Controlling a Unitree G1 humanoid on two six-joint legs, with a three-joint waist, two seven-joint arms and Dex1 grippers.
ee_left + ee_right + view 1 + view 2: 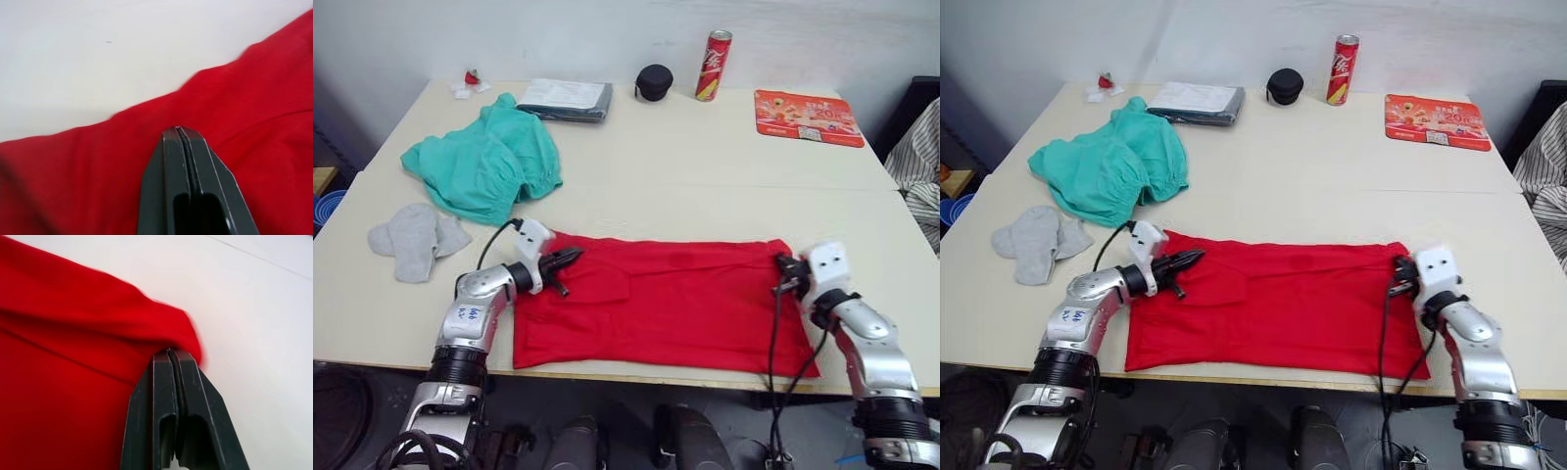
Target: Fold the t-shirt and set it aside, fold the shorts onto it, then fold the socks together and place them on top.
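While lying flat as a long red band along the near edge of the table [705,186], stretching between both arms: t-shirt [685,299]. Pinching its far left corner, fingers pressed fully together with no gap, cloth bunched beneath the tips: left end effector [570,258]. Gripping the far right corner, fingers likewise closed tight, a small hump of red fabric gathered right at the tips: right end effector [787,264]. Resting in a loose teal heap on the table's left side, well beyond the t-shirt: shorts [484,162]. Lying flat and overlapping just nearer than the shorts, close to the left edge: socks [416,238]. Sitting along the far edge, left to right: a folded grey packet [566,99], a round black case [654,82], a red can [713,66] standing upright, and a red mat [808,117].
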